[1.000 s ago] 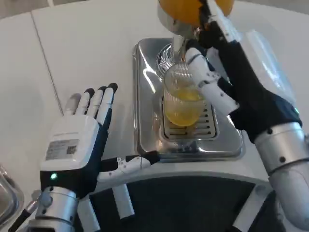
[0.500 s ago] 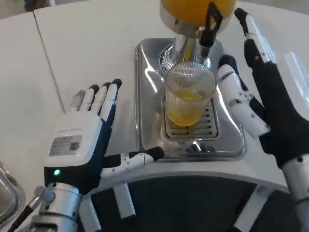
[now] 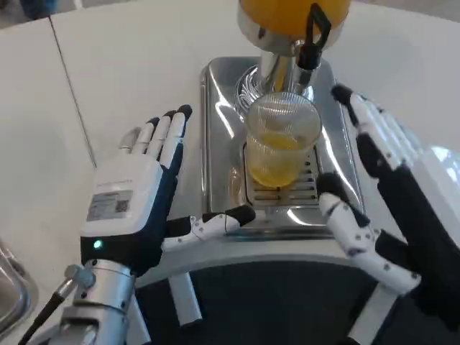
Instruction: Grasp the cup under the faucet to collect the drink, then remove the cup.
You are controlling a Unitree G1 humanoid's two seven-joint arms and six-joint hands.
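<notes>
Cup point(image 3: 280, 147), clear plastic, upright, partly full (orange drink)

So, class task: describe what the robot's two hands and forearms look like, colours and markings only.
The left hand has a white back bearing a printed label with a code square, a green light near the wrist, white fingers tipped black, and a ribbed silver forearm with a thin cable. The right hand shows black with white finger segments.

counts, head view
one cup point(image 3: 282, 144) holding orange drink; one drip tray point(image 3: 223, 144), steel; one faucet point(image 3: 310, 44) with black lever; one dispenser tank point(image 3: 277, 11) of orange liquid; two hands: left hand point(image 3: 133, 208), right hand point(image 3: 392, 208); one white table point(image 3: 129, 65).
</notes>
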